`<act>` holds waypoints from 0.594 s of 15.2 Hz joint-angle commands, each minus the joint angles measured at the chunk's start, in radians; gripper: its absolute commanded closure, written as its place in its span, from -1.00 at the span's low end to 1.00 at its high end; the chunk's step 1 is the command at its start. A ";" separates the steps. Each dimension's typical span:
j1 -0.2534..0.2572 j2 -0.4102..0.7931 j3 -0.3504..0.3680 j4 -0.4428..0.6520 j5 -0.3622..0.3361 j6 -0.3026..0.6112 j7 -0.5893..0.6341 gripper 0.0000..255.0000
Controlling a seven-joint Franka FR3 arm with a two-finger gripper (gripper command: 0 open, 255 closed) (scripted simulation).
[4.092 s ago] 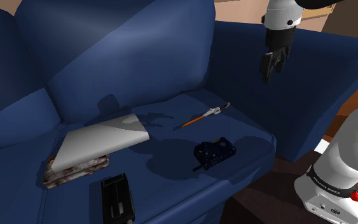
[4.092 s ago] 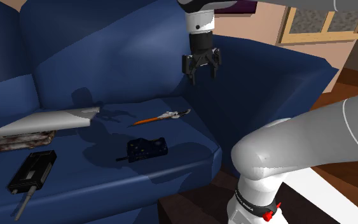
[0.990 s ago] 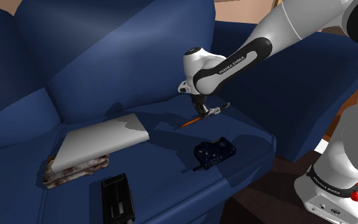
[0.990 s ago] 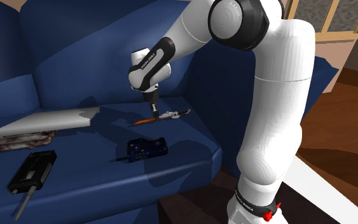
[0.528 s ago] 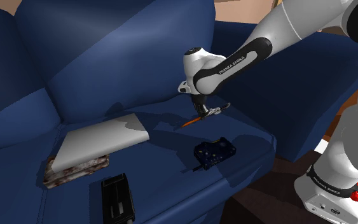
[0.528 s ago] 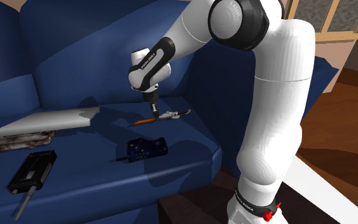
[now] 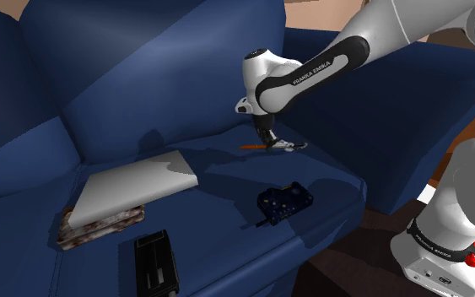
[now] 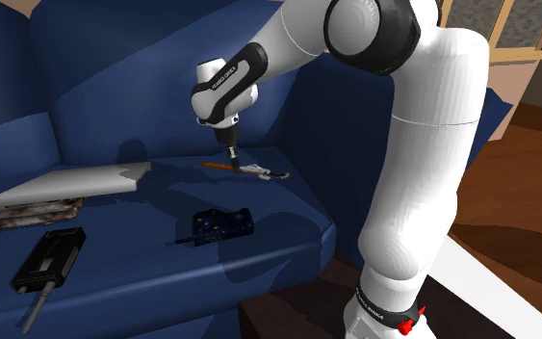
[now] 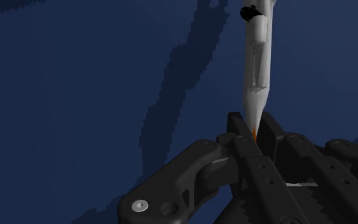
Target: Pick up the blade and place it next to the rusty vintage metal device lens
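Note:
The blade (image 7: 279, 145) is a slim silver tool with an orange handle end. It hangs level just above the blue sofa seat (image 7: 227, 202), and my gripper (image 7: 267, 140) is shut on it near the orange end. In the second exterior view the blade (image 8: 251, 170) juts to that view's right from the gripper (image 8: 228, 158). In the wrist view the silver shaft (image 9: 257, 70) runs out from between the clasping fingers of my gripper (image 9: 254, 130). A rusty mottled block (image 7: 100, 224) lies under a pale slab (image 7: 134, 186) at the shoulder view's left.
A dark blue device (image 7: 283, 201) lies on the seat near its front edge, below the gripper. A black boxy device (image 7: 156, 263) lies at the seat's front left. The sofa back (image 7: 168, 67) rises behind, and an armrest (image 7: 412, 126) stands at the shoulder view's right.
The gripper has risen slightly with the blade in it. The blade left the cushion and swung from a slant to level.

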 commanded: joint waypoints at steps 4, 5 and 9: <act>0.001 -0.034 0.001 0.028 0.005 -0.062 -0.008 1.00; 0.001 -0.039 0.001 0.036 0.006 -0.075 -0.010 1.00; 0.001 -0.059 0.002 0.067 0.009 -0.126 -0.016 1.00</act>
